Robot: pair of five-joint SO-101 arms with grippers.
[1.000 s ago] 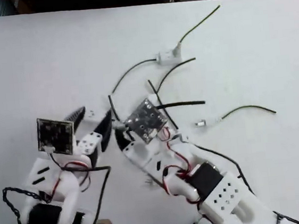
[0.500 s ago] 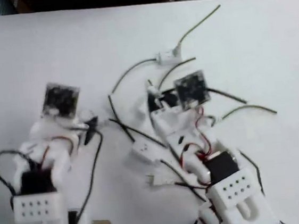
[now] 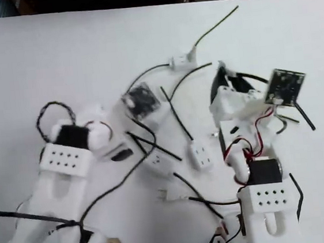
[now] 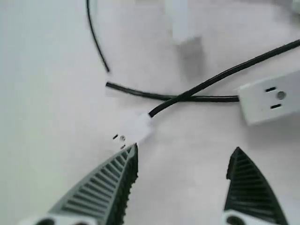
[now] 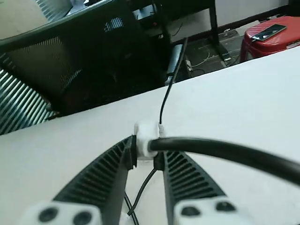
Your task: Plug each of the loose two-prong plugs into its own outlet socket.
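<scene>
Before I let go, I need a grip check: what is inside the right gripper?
A white plug with its black cord, pinched in the right gripper. Its prongs are hidden.

Sockets (image 3: 200,154) and black cords (image 3: 175,113) lie scattered between left arm (image 3: 67,160) and right arm (image 3: 261,180).

My left gripper (image 4: 183,157) and right gripper (image 5: 146,149) both have black, ribbed fingers. The plug (image 5: 146,135) at the centre of the right wrist frame is white, its thin cord (image 5: 162,108) black. The outlet socket (image 4: 269,96) at the left wrist frame's right edge is white with dark slots. The table (image 3: 39,59) is white.
</scene>
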